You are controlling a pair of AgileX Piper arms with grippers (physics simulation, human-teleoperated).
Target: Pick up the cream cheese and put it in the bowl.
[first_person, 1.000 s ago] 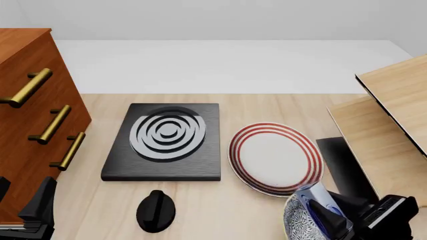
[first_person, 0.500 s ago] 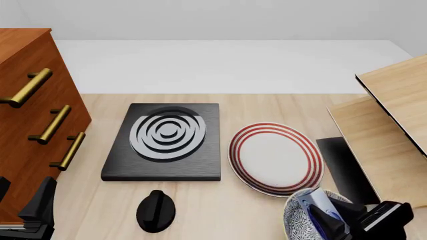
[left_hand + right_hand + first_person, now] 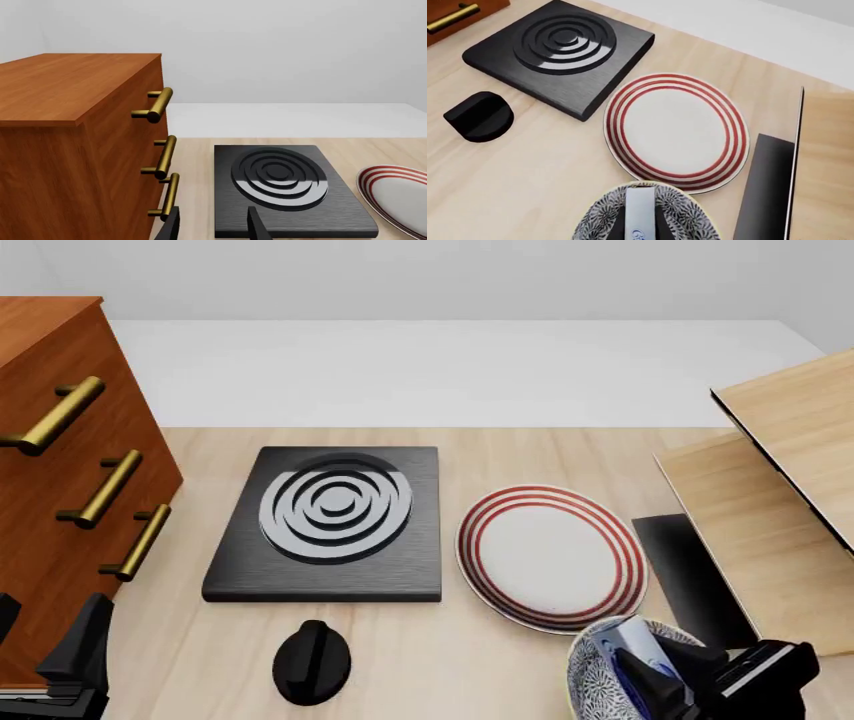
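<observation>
The cream cheese (image 3: 637, 650) is a pale box with blue print, standing on edge inside the grey-blue patterned bowl (image 3: 589, 680) at the table's near right. My right gripper (image 3: 657, 683) is shut on it, low in the bowl. In the right wrist view the box (image 3: 642, 205) sits between the two dark fingers (image 3: 617, 227), over the bowl (image 3: 594, 220). My left gripper (image 3: 78, 658) is at the near left beside the cabinet. In the left wrist view it (image 3: 212, 229) is open and empty.
A red-ringed white plate (image 3: 550, 555) lies just beyond the bowl. A black stove slab (image 3: 331, 520) with a black knob (image 3: 312, 662) in front of it lies mid-table. A wooden drawer cabinet (image 3: 54, 490) stands left. A wooden rack (image 3: 774, 490) and a black panel (image 3: 683, 575) stand right.
My right gripper has moved down and a little toward me, lowering the cream cheese deeper into the bowl. The left arm has not moved.
</observation>
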